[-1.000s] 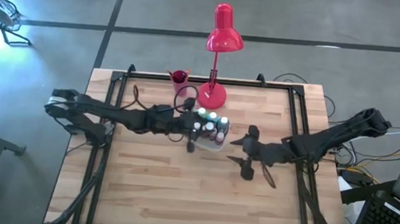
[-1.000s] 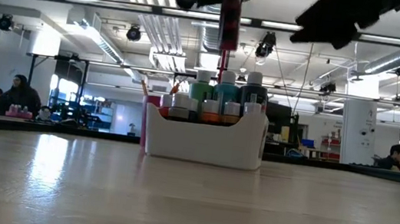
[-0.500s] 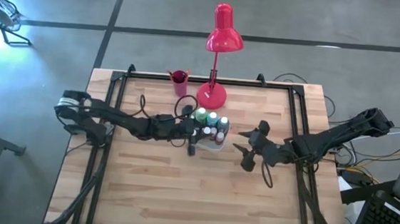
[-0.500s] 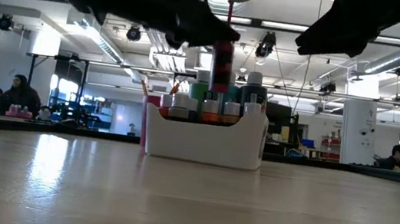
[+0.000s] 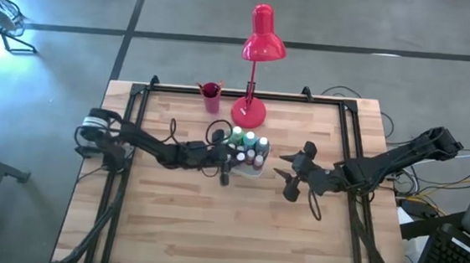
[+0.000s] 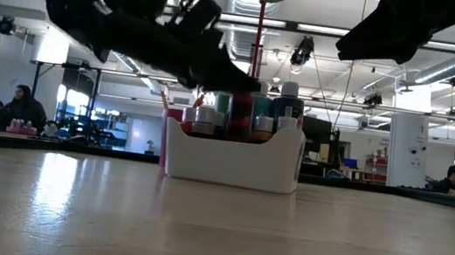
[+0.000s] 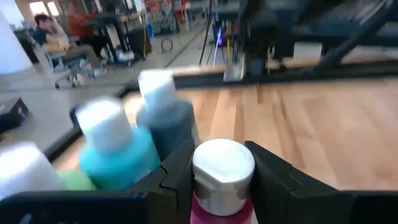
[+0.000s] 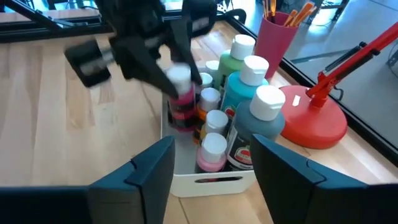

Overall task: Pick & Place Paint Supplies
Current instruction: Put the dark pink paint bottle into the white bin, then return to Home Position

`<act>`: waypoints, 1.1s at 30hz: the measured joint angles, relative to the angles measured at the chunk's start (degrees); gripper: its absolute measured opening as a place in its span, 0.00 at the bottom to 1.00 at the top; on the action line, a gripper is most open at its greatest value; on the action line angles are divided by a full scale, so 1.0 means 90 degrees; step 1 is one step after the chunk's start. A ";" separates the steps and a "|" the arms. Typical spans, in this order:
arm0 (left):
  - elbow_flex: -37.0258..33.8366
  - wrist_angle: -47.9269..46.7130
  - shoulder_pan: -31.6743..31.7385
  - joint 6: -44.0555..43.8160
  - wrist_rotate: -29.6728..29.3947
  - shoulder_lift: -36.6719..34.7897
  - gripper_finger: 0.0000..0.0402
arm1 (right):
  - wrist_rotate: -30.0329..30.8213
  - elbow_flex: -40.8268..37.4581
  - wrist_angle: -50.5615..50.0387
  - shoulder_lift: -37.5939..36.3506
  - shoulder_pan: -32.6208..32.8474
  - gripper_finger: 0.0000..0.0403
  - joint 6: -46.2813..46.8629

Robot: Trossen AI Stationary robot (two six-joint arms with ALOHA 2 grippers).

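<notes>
A white tray (image 5: 253, 168) near the table's middle holds several paint bottles with pale caps, among them teal (image 8: 245, 87) and green ones. My left gripper (image 7: 222, 186) reaches in level from the table's left and is shut on a red paint bottle (image 8: 181, 106) with a white cap, near the middle of the tray's near side (image 6: 173, 151). The bottle's lower end is behind the tray wall in the low view. My right gripper (image 5: 285, 174) hovers open to the right of the tray, above the table, with nothing between its fingers. My left gripper pinches the red bottle just under its white cap (image 7: 222, 167), one finger (image 7: 177, 180) on each side. The fingers come level from the table's left. The bottle stands upright with its lower end below the tray's rim; whether it rests on the tray's floor I cannot tell.
A red desk lamp (image 5: 259, 41) stands behind the tray, its round base (image 8: 311, 118) close to the tray's far side. A red cup (image 5: 211, 94) with brushes is at the far edge. Bare wood lies toward the near edge.
My left gripper has gone down with the red bottle, from above the other bottles' caps to among them near the middle of the tray's length; the bottle stays upright. My right gripper has turned at the wrist, and the gap between its fingers has narrowed.
</notes>
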 joint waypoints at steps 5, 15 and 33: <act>-0.0005 0.0019 0.0007 -0.0221 -0.0029 0.0469 0.29 | 0.0000 0.0000 0.0007 -0.0002 0.0000 0.49 -0.0002; 0.0019 0.0927 0.0017 -0.0288 -0.0040 0.1067 0.30 | -0.0005 0.0000 0.0003 -0.0002 0.0000 0.46 0.0000; 0.0000 -0.0594 -0.0104 -0.0183 -0.0036 -0.0366 0.67 | -0.0032 -0.0019 0.0001 -0.0002 0.0000 0.41 0.0017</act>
